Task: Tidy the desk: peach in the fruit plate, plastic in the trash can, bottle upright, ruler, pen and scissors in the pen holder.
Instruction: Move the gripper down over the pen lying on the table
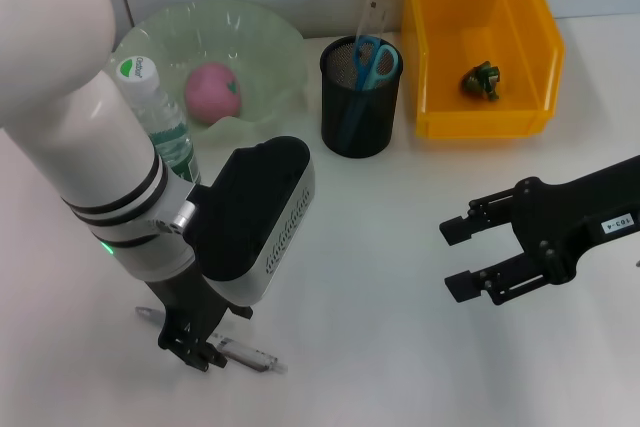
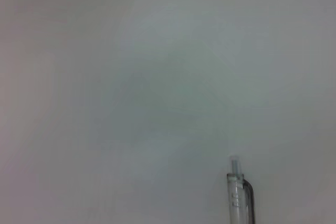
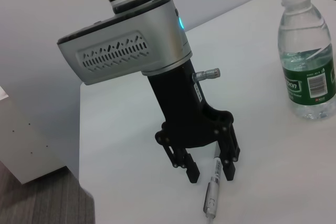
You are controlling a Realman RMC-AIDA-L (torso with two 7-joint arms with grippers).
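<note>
Left pincer point(image 1: 196, 343) astride half-hidden pen point(image 1: 250, 355), fingers apart.

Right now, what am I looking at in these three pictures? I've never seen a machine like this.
It is a robot with two arms, each ending in a gripper. One picture looks down from its head; the other two come from cameras on its wrists. On the white desk, the left gripper is open, lowered around a pen lying flat; nothing is held yet. The right gripper hovers open and empty. Behind stand a bottle, a peach in the fruit plate, scissors and a ruler in the pen holder, and a yellow trash can.
</note>
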